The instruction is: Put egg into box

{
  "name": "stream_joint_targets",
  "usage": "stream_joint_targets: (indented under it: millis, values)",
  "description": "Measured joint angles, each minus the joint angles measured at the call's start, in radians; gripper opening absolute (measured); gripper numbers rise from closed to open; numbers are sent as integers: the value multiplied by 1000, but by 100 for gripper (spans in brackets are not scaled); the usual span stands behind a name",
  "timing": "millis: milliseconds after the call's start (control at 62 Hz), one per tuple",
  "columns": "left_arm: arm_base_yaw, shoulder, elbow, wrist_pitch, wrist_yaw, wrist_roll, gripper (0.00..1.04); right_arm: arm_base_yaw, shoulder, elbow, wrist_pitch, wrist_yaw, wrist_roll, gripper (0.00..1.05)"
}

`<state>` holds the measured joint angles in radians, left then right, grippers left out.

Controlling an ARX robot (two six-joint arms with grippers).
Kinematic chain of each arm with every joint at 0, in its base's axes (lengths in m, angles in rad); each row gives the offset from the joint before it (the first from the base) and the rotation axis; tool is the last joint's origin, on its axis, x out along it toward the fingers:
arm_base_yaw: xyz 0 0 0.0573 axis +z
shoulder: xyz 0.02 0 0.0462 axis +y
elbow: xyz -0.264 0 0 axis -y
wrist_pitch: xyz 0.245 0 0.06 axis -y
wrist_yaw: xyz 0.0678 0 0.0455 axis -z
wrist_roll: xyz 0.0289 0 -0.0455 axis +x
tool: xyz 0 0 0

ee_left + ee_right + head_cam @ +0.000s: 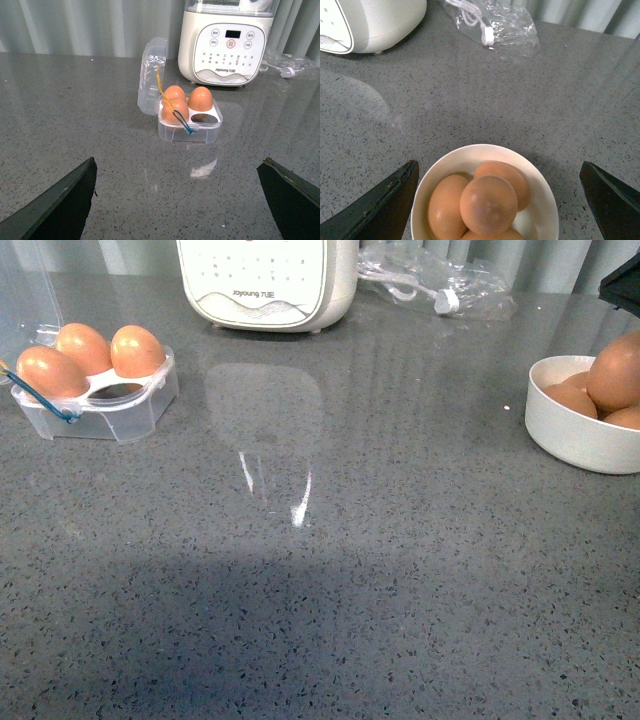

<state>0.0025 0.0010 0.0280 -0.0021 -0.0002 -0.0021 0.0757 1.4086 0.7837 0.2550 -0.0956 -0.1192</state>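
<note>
The box (95, 405), a clear plastic carton with its lid (151, 75) swung open, sits at the far left of the counter. It holds three brown eggs (200, 98), and one cup (120, 391) is empty. More brown eggs are piled in a white bowl (575, 440) at the right edge. The topmost egg (487, 205) lies between and below my right gripper's (497, 165) spread fingers; the gripper is open and touches nothing. My left gripper (178, 160) hangs open over bare counter, short of the box (190, 130).
A white Joyoung kitchen appliance (265, 280) stands at the back, just behind the box. A crumpled clear plastic bag (440, 280) with a white cable lies at the back right. The grey speckled counter (330, 570) stretches between box and bowl.
</note>
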Motion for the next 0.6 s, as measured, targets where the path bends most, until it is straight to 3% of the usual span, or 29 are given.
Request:
stream_joint_targets:
  millis: [597]
  values:
    - [0,0,0,0,0,0,98,1,115,-22,25,-27,34,97]
